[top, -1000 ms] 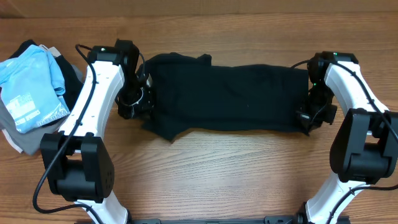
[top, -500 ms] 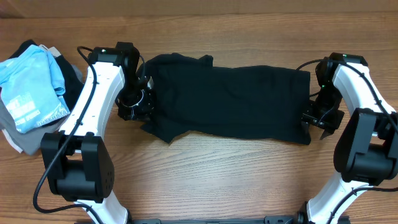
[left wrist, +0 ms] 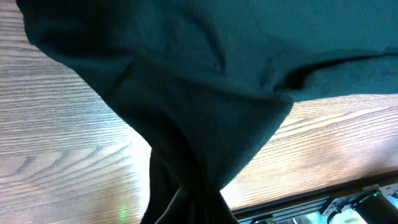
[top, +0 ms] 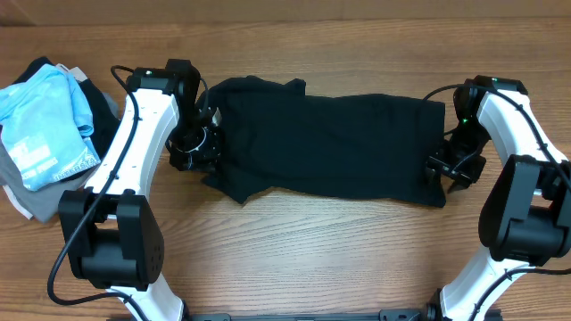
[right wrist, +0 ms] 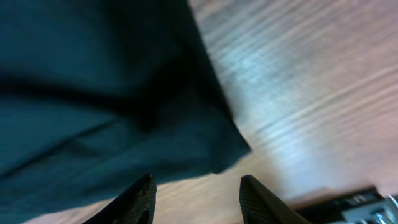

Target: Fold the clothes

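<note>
A black garment [top: 326, 147] lies spread across the middle of the wooden table. My left gripper [top: 198, 150] is at its left edge and is shut on the cloth, which bunches between the fingers in the left wrist view [left wrist: 186, 205]. My right gripper [top: 443, 169] is at the garment's right edge, open and empty. In the right wrist view its two fingers [right wrist: 196, 196] hover above bare wood beside the garment's corner [right wrist: 211, 155].
A pile of other clothes [top: 49, 134], light blue, grey and black, lies at the far left of the table [top: 312, 250]. The table's front edge and a dark frame show in the left wrist view [left wrist: 348, 199].
My right gripper let go of the garment's right edge, moved out to the right, then came back a little toward the cloth. The right edge now lies flat. The left arm has not moved.
</note>
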